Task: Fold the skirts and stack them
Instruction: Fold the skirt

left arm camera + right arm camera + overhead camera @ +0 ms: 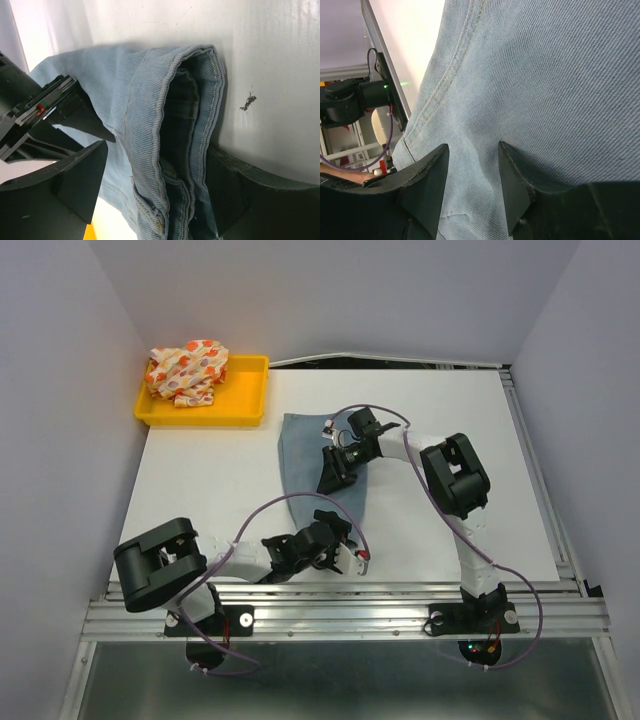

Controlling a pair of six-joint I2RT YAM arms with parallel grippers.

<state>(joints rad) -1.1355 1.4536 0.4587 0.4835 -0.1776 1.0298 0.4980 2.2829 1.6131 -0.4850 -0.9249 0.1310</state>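
Note:
The light-blue denim skirt [305, 455] lies on the middle of the white table, and its near edge is doubled over into a thick fold [175, 125]. My left gripper [337, 546] [165, 192] is at that near edge. Its jaws stand wide open on either side of the folded hem, and the left finger [65, 185] is clear of the cloth. My right gripper [335, 472] [472, 172] is over the skirt's middle, open, with both fingertips down on flat denim [535, 75]. The white spotted skirt [188, 370] sits crumpled in the yellow tray [245, 405].
The yellow tray is at the table's far left corner. The right arm's wrist [35, 107] is just beyond the denim in the left wrist view. A metal rail [350, 615] runs along the near edge by both arm bases. Grey walls enclose the table.

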